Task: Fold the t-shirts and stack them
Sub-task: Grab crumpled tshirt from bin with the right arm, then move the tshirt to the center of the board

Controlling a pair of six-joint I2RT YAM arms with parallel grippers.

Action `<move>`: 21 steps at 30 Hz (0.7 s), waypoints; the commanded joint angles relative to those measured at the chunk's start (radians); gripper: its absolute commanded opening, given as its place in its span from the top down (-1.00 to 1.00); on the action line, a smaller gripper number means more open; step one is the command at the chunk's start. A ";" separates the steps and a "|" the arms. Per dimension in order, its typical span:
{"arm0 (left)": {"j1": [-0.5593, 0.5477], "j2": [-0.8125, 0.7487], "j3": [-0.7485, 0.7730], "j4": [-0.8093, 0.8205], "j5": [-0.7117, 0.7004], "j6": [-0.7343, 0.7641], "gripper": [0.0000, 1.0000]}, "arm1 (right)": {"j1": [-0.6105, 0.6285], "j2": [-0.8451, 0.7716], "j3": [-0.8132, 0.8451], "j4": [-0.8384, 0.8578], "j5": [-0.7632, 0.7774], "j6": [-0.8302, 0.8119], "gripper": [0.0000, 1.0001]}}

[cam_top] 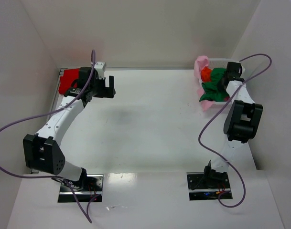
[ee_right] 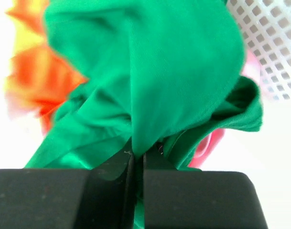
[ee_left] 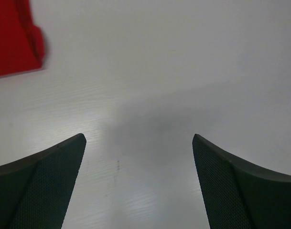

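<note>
Right gripper [ee_right: 138, 156]: pressed together on a fold of the green t-shirt [ee_right: 145, 71], in the basket [ee_right: 272, 43].
Left gripper [ee_left: 139, 143]: spread wide, nothing is held, near the red t-shirt [ee_left: 14, 38].
Risk: the orange t-shirt [ee_right: 35, 81] and pink t-shirt [ee_right: 206, 145] may be dragged out too, since they are bunched against the green cloth.

White, black-jointed left arm [cam_top: 64, 117]: elbow low by its base, forearm reaching to the far left. The left gripper [cam_top: 108, 88] has its black fingers [ee_left: 45, 181] spread wide, nothing between.

White right arm [cam_top: 241, 117]: stretched to the far right, wrist tipped down. The right gripper [ee_right: 138, 155] has its jaws pressed together, pinching a fold of dark green soft cloth t-shirt [ee_right: 150, 71].
</note>
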 commanded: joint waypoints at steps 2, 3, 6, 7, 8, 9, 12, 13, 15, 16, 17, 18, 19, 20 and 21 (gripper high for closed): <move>-0.017 0.033 0.002 0.172 0.466 0.070 -1.00 | 0.008 -0.302 0.013 0.031 -0.192 0.048 1.00; -0.019 0.034 0.017 0.183 0.516 0.085 -1.00 | 0.020 -0.332 0.004 0.038 -0.212 0.057 1.00; -0.085 0.084 0.109 0.171 0.612 0.147 -1.00 | 0.100 -0.438 0.000 0.040 -0.216 0.059 1.00; -0.101 0.104 0.137 0.161 0.632 0.162 -1.00 | 0.128 -0.461 0.000 0.023 -0.225 0.059 1.00; -0.126 0.122 0.172 0.161 0.657 0.169 -1.00 | 0.153 -0.480 0.006 0.001 -0.244 0.059 1.00; -0.149 0.139 0.199 0.165 0.675 0.169 -1.00 | 0.169 -0.493 0.012 -0.006 -0.265 0.066 1.00; -0.196 0.177 0.237 0.242 0.812 0.129 -1.00 | 0.241 -0.557 0.022 -0.029 -0.328 0.094 1.00; -0.210 0.187 0.239 0.289 0.834 0.094 -1.00 | 0.278 -0.572 0.022 -0.029 -0.330 0.096 1.00; -0.249 0.200 0.249 0.335 0.847 0.063 -1.00 | 0.306 -0.595 0.022 -0.029 -0.358 0.104 1.00; -0.283 0.208 0.258 0.366 0.836 0.052 -1.00 | 0.316 -0.617 0.008 0.002 -0.423 0.120 1.00; -0.299 0.217 0.275 0.369 0.816 0.051 -1.00 | 0.316 -0.627 0.000 0.015 -0.444 0.147 1.00; -0.320 0.220 0.282 0.386 0.802 0.039 -1.00 | 0.316 -0.630 0.003 0.019 -0.470 0.162 1.00; -0.343 0.223 0.282 0.411 0.792 0.023 -1.00 | 0.316 -0.630 0.012 0.019 -0.497 0.171 1.00; -0.365 0.230 0.277 0.443 0.769 0.004 -1.00 | 0.316 -0.630 0.023 0.019 -0.520 0.181 1.00; -0.393 0.231 0.259 0.499 0.715 -0.031 -1.00 | 0.316 -0.630 0.039 0.022 -0.549 0.193 1.00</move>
